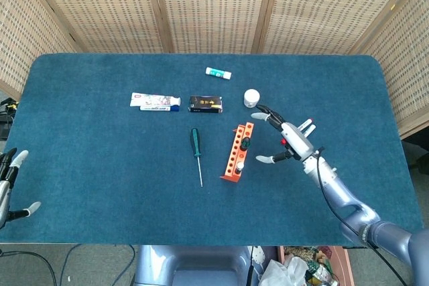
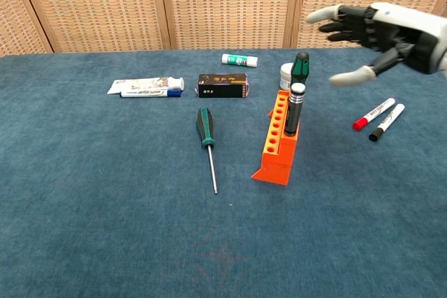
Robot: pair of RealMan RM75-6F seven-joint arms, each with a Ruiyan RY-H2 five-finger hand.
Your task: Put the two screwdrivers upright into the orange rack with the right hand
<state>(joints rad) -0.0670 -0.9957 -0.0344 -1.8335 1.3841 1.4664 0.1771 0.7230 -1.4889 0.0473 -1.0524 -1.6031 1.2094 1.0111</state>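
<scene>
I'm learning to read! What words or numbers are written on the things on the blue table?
None can be read.
White toothpaste tube with white cap: print too small.
Black box with gold label: gold marks blurred.
White glue stick with green band: no legible text.
Red marker, black marker: nothing readable.

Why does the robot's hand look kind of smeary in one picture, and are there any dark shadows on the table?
Chest view: the right hand is a bit soft at the edges, while the orange rack is crisp. Head view: the light is even, with only faint shadows on the blue table, and no glare.
</scene>
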